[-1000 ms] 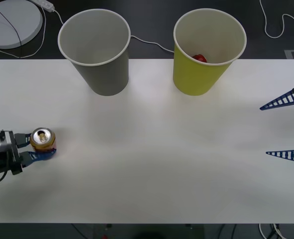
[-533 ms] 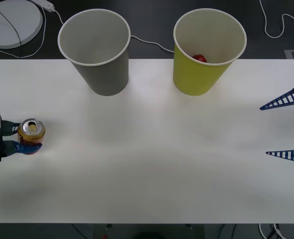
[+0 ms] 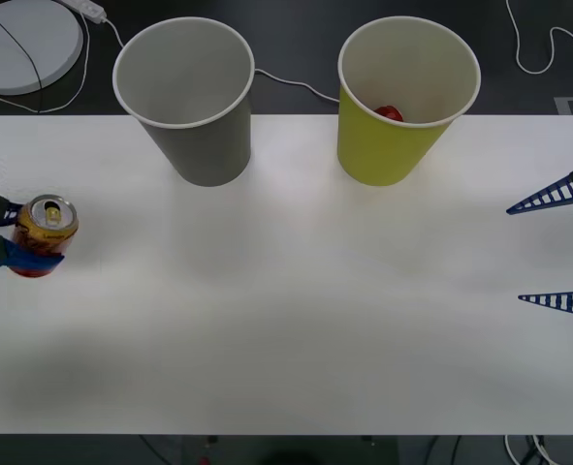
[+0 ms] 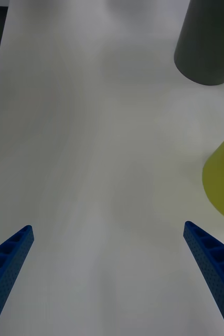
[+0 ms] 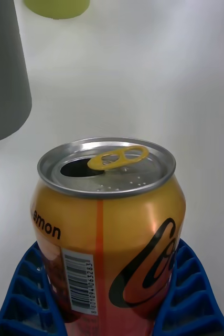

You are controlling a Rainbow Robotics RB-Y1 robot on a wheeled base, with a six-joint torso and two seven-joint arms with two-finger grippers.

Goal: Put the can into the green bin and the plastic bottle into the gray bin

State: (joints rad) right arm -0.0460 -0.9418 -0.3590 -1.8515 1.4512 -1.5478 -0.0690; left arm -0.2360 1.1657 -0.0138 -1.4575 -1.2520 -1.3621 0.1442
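The can (image 3: 44, 234), red and gold with a yellow pull-tab, is held up off the table at the far left. My left gripper (image 3: 26, 235) is shut on its lower body; in the left wrist view the blue fingers (image 5: 28, 294) hug both sides of the can (image 5: 109, 226). The gray bin (image 3: 194, 145) stands at the back left of centre and the green bin (image 3: 388, 145) to its right, both upright. A red object (image 3: 389, 113) lies inside the green bin. My right gripper (image 3: 515, 254) hangs open over the table's right edge, holding nothing. The plastic bottle is out of view.
A white round disc (image 3: 19, 39) and cables (image 3: 286, 82) lie on the dark floor behind the table. The white table (image 3: 296, 310) stretches bare between the two grippers and in front of the bins.
My left gripper has lifted the can higher above the table. The right arm and both bins have not moved.
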